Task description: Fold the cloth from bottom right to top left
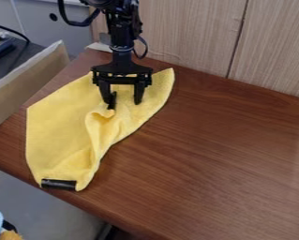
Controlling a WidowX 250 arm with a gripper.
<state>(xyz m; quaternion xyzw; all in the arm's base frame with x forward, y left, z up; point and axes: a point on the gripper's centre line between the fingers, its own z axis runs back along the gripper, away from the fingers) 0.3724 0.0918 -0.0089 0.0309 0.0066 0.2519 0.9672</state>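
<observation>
brn table [220,187] w/ cloth [57,124] (yel.) under open gripper [124,104]

The black arm [121,30] comes in over the desk's [208,154] far edge, near its far left corner, its wrist [122,55] close to upright. From it the gripper [124,104] hangs pointing down, well in from the near edge. Its two fingers [139,93] stand apart, a plain gap between them; their tips seem low, though whether they touch anything is hard to tell.
</observation>
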